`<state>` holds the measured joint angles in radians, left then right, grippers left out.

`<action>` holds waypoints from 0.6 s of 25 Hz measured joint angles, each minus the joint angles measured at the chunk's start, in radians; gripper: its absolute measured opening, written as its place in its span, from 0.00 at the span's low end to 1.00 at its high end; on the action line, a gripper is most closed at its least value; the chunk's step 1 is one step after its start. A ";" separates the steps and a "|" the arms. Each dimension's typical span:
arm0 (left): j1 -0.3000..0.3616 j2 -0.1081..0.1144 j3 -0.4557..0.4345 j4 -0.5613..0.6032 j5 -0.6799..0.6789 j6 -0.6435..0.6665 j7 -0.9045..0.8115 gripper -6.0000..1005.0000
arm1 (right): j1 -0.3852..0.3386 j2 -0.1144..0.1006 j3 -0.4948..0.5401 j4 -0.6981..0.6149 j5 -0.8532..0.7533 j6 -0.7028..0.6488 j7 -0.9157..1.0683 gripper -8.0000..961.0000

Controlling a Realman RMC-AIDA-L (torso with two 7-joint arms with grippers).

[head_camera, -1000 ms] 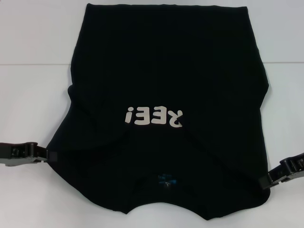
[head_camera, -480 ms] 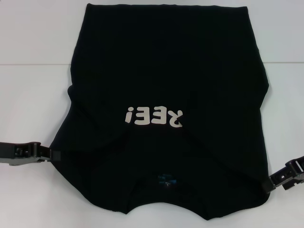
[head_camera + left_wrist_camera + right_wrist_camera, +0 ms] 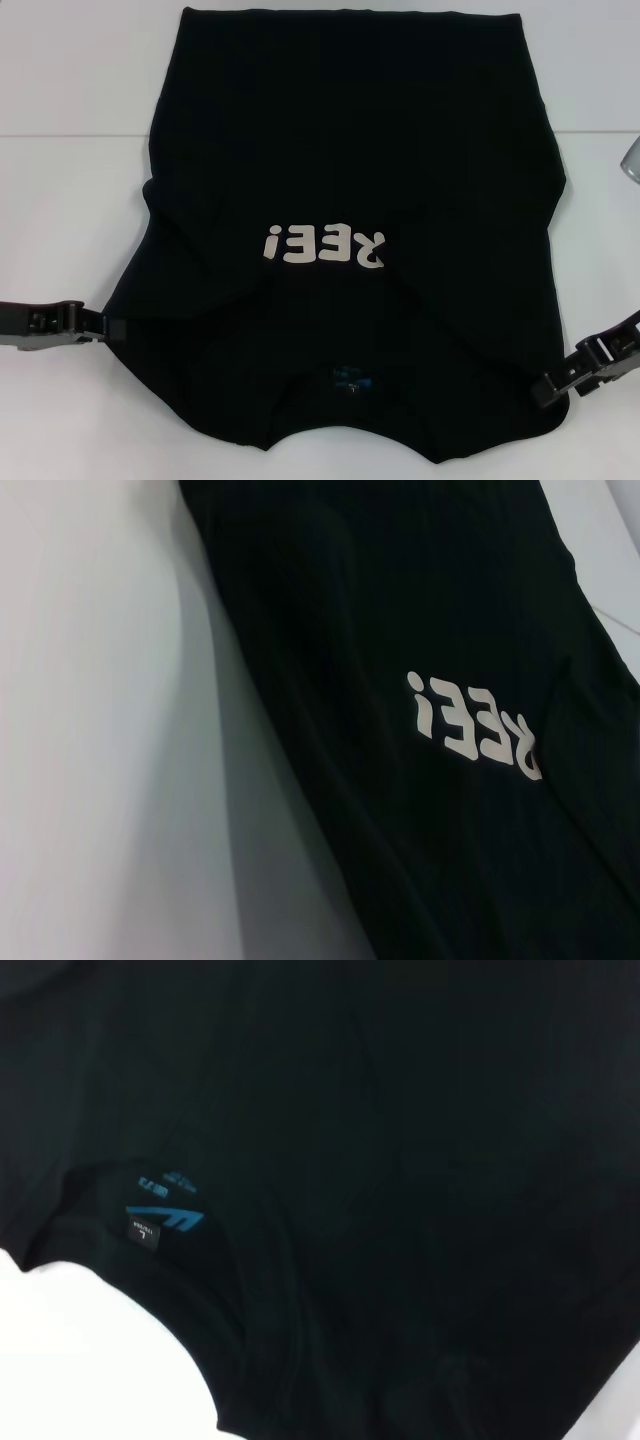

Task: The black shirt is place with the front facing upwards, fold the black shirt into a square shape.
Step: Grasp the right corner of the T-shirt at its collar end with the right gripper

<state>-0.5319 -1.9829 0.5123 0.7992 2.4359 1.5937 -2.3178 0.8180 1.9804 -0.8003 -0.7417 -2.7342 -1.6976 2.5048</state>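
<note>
A white table (image 3: pixel 70 230) filled the scene, with a faint seam line running across it behind the cloth. The black shirt (image 3: pixel 350 150) lay spread front-up over the table's middle, collar toward the robot at 6 o'clock and hem at 12 o'clock. Both sleeves appeared folded in over the body, leaving diagonal creases that ran toward the off-white lettering (image 3: pixel 325 245), which read upside down from the head view. A small blue neck label (image 3: pixel 352 380) sat inside the collar, just below the lettering.

The left gripper (image 3: pixel 105 328) lay low on the table at 8 o'clock, its tip touching the shirt's left edge; whether it pinched the cloth could not be told. The right gripper (image 3: pixel 545 390) met the shirt's right edge at 4 o'clock, its jaws open.
</note>
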 joint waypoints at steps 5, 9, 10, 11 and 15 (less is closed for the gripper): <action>-0.001 0.000 0.000 0.000 0.000 0.000 0.000 0.06 | 0.001 0.008 -0.021 0.001 -0.001 0.006 0.009 0.77; 0.001 -0.001 0.000 0.000 0.000 -0.001 0.002 0.06 | 0.001 0.012 -0.034 0.001 -0.001 0.011 0.012 0.75; 0.001 -0.001 0.000 0.000 0.000 -0.001 0.003 0.06 | 0.001 0.013 -0.036 0.001 -0.001 0.012 0.012 0.75; 0.001 -0.001 0.000 0.000 0.000 -0.001 0.003 0.06 | 0.001 0.014 -0.037 0.002 -0.001 0.013 0.012 0.75; 0.001 -0.004 0.000 0.000 0.000 -0.002 0.005 0.06 | 0.002 0.015 -0.041 0.002 -0.001 0.014 0.012 0.73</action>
<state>-0.5308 -1.9865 0.5124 0.7992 2.4359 1.5916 -2.3123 0.8203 1.9955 -0.8415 -0.7393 -2.7352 -1.6840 2.5172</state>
